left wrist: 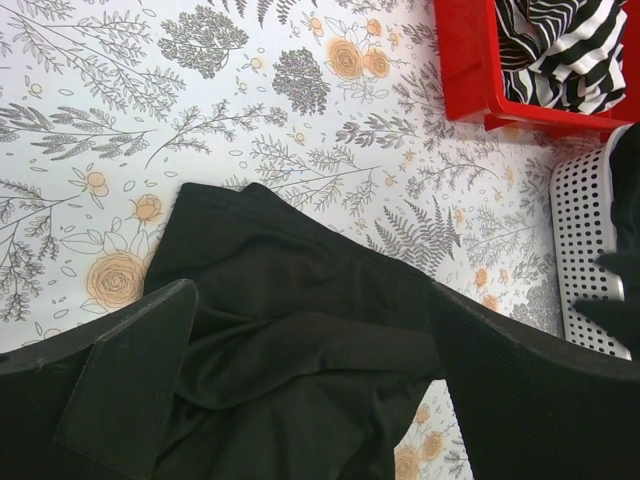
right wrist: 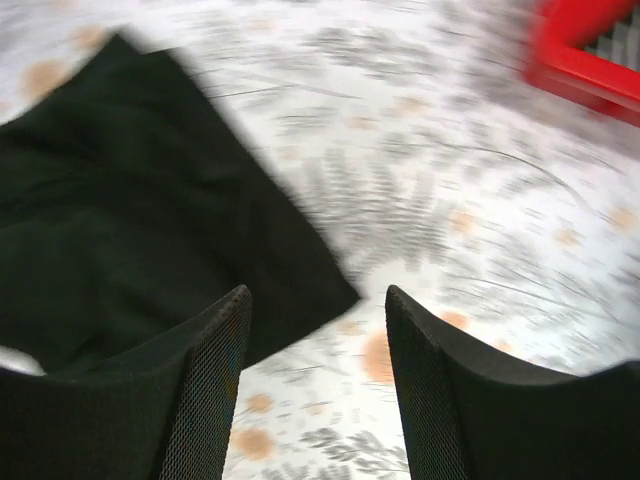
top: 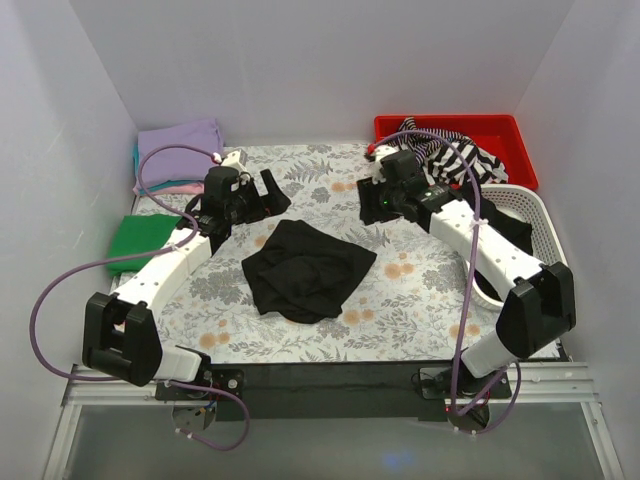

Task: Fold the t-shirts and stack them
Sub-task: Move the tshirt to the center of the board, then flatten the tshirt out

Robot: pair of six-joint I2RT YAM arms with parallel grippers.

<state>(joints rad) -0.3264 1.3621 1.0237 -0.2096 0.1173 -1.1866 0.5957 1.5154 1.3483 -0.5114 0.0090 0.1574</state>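
The left tool (left wrist: 312, 295) stands released, its fingers spread wide with nothing between them, hanging above the black t-shirt (left wrist: 290, 330). The right tool (right wrist: 318, 300) is also released. Its fingers are apart over bare floral worktop (right wrist: 470, 210), and a corner of the black cloth lies just beside its left finger. That view is blurred, so finer detail is lost.

The black t-shirt (top: 305, 268) lies crumpled at the middle of the worktop, with its layers bunched over one another and no sleeve or hem clearly laid out. A lavender t-shirt (top: 180, 140) tops a small pile in the far left corner. A green t-shirt (top: 140, 238) lies folded at the left edge. A red bin (top: 450, 124) holding a striped garment (top: 452, 152) fills the far right corner, and a white basket (top: 535, 205) runs along the right edge.

The main risk I see is a poor pinch. On such a heap, a tool closing on a ridge could take several layers or only a loose fold, and the shirt would lift as a lump instead of spreading. Black fingers against black cloth also hide the edges. Both arms working the same small garment could knock together.
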